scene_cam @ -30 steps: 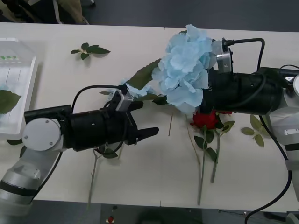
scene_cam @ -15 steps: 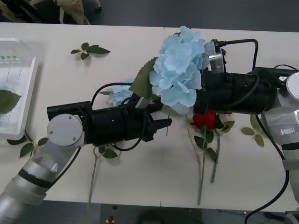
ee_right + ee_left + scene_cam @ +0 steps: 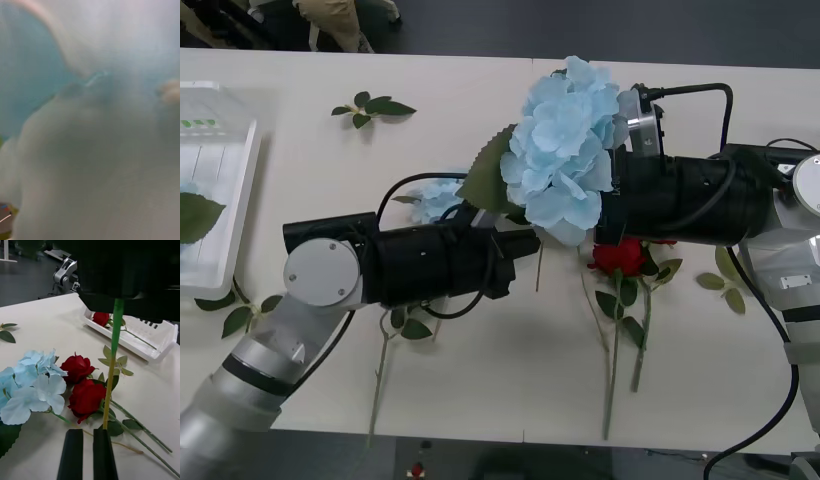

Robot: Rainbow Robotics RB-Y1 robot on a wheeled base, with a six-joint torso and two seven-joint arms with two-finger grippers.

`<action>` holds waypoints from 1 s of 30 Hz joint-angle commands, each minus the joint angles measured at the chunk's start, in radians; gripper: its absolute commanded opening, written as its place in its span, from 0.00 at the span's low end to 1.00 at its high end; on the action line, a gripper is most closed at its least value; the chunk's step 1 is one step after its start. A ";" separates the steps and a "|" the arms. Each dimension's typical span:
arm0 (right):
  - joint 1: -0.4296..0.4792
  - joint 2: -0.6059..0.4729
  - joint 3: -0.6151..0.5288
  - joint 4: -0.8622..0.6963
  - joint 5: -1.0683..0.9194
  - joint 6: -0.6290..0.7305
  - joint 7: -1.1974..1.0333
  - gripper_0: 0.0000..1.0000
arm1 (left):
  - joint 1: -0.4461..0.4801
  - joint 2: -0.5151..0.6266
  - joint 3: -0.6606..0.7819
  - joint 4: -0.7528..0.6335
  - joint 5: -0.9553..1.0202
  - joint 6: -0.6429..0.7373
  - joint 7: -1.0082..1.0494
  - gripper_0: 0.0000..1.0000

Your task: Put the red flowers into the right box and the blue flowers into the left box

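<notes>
Right hand (image 3: 123,292): gripping the blue hydrangea (image 3: 565,140) by the top of its stem (image 3: 112,363). The bloom is raised off the desk (image 3: 480,380) near the middle.
Left hand (image 3: 525,245): its black fingers (image 3: 103,453) are drawn together just under the bloom. The stem's lower end meets one fingertip, and you cannot tell whether it is actually pinched.
Key relation: the stem's long axis hangs straight down from your right hand. Your left hand comes at it level from the left, so the two cross at right angles right at the fingertips.
Nearer arm: the left, which also serves the left box (image 3: 242,190) (well away at the desk's left edge).
Look of the hydrangea: a large puffy pale-blue cluster with one broad serrated leaf. The stem is thin, green above and yellowing below.
Other flowers: a smaller blue hydrangea (image 3: 440,198) lies beside the left arm. The red roses (image 3: 617,255) lie under the right arm, and one more rose is already in the right box (image 3: 125,345).
Judgement: this looks like a handover. Confirm the left hand's pinch before your right hand lets go.
</notes>
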 commanded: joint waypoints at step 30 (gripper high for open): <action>-0.044 -0.039 -0.016 -0.024 0.004 -0.020 -0.013 1.00 | -0.041 -0.030 -0.072 0.000 0.005 -0.106 -0.069 1.00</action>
